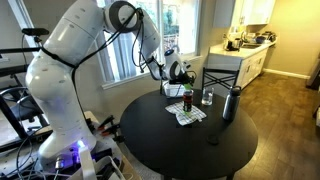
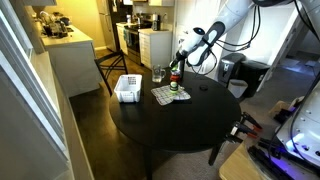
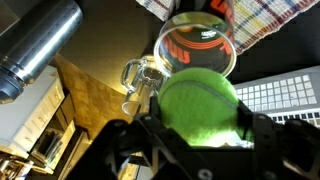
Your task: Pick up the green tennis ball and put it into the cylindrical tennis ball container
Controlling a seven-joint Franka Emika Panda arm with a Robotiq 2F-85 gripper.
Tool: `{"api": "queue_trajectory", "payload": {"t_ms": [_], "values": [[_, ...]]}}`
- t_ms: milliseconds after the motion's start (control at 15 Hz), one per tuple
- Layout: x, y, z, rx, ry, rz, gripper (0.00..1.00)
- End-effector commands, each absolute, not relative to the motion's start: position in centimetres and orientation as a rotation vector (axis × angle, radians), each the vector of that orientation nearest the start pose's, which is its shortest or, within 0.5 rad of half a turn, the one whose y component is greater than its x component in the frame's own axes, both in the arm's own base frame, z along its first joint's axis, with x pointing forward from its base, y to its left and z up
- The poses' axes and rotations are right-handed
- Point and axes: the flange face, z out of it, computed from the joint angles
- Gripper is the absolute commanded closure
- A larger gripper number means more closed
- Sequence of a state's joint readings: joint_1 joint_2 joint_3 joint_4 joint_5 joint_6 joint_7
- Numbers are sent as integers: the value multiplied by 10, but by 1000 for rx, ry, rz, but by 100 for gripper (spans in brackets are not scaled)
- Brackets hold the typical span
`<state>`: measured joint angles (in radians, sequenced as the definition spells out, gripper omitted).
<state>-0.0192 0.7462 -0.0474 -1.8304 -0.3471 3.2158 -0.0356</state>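
Note:
The green tennis ball [image 3: 198,104] fills the wrist view, clamped between the two black fingers of my gripper [image 3: 196,118]. Just beyond it is the open mouth of the cylindrical tennis ball container [image 3: 196,42], with its dark reddish body. In both exterior views the gripper [image 1: 181,73] [image 2: 183,55] hovers right above the container [image 1: 187,100] [image 2: 175,85], which stands upright on a checked cloth on the round black table [image 1: 170,140] [image 2: 190,125]. The ball itself is a small green blob in the exterior views.
A clear drinking glass [image 3: 140,82] [image 1: 207,97] and a tall dark grey bottle [image 3: 35,45] [image 1: 230,103] stand near the container. A white basket [image 2: 128,88] sits at the table edge. A checked cloth [image 1: 186,116] lies under the container. Chairs and kitchen counters stand behind.

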Motion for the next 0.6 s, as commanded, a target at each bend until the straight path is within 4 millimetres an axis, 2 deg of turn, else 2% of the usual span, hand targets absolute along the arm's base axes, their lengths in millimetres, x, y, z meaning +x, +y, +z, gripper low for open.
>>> {"api": "queue_trajectory", "payload": {"t_ms": [0,67,133,333,533], "values": [[671,-19,203,-3110,-550,-947,56],[671,-19,203,-3115,-549,-937,56],[670,-19,202,-3114,-550,-933,8],[669,-21,201,-3122,-541,-909,0],[667,-22,202,-3126,-537,-896,0]]}}
